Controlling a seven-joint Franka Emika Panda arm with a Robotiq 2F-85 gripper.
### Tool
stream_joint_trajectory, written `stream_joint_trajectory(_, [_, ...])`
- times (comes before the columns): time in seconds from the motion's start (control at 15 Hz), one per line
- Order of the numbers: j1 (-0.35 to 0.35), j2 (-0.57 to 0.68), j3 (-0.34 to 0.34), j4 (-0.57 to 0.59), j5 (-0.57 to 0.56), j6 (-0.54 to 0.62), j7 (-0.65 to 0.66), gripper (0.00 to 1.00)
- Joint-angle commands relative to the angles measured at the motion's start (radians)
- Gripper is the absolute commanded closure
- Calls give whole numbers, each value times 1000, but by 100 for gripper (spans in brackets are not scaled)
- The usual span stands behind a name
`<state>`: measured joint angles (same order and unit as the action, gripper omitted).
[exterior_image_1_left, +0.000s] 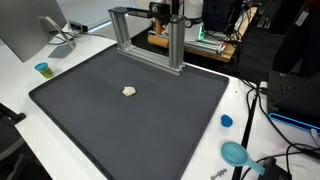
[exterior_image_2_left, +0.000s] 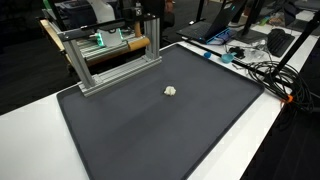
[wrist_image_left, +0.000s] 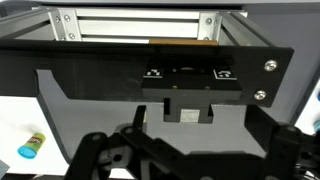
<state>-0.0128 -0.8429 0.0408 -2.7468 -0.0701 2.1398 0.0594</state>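
In the wrist view my gripper (wrist_image_left: 195, 162) stands open, its dark fingers (wrist_image_left: 100, 152) spread wide along the bottom edge with nothing between them. It hangs high above an aluminium frame (wrist_image_left: 140, 20) that carries a black plate (wrist_image_left: 120, 62) with two screws. In both exterior views that frame (exterior_image_1_left: 150, 42) (exterior_image_2_left: 110, 55) stands at the back edge of a dark mat (exterior_image_1_left: 120, 125) (exterior_image_2_left: 160, 135). A small white crumpled lump (exterior_image_1_left: 129, 91) (exterior_image_2_left: 171, 90) lies alone on the mat, well in front of the frame and far from the gripper.
A small blue-green cup (exterior_image_1_left: 42, 69) (wrist_image_left: 30, 147) stands on the white table beside the mat. A blue cap (exterior_image_1_left: 226, 121) and a teal round object (exterior_image_1_left: 236, 153) lie at the other side, among cables (exterior_image_1_left: 265, 110) (exterior_image_2_left: 260, 65). A monitor (exterior_image_1_left: 30, 30) stands in a corner.
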Motion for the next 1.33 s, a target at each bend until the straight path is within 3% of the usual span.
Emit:
stream_joint_trajectory(0.0, [-9,48,4,1,-7,43,9,0])
stream_joint_trajectory(1.07, [2,106,-38,1,39,111,-11,0])
stream_joint_trajectory(1.27, [4,107,-28,2,39,88,-2,14])
